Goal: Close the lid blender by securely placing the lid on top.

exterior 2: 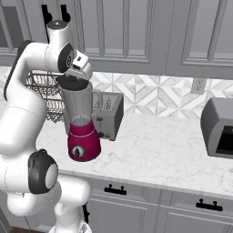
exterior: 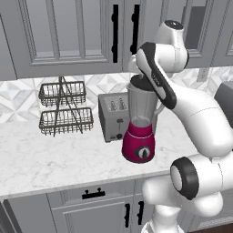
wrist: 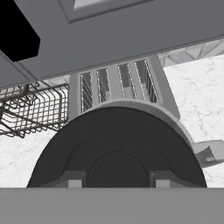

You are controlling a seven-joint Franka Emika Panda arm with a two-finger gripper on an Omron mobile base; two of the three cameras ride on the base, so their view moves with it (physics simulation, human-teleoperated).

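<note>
The blender stands near the counter's front edge, a clear greyish jar on a magenta base with a black dial. The dark round lid rests at the jar's mouth, and my gripper comes down on it from above. From the right side, the lid sits tilted and off to the left on top of the jar under the gripper. In the hand view the lid is a wide dark disc. The gripper is shut on the lid's raised centre knob. The jar's handle juts out at the right.
A silver toaster stands right behind the blender. A two-tier wire basket is at the back left. A dark grey appliance sits on the counter to the right. Upper cabinets hang close above the arm.
</note>
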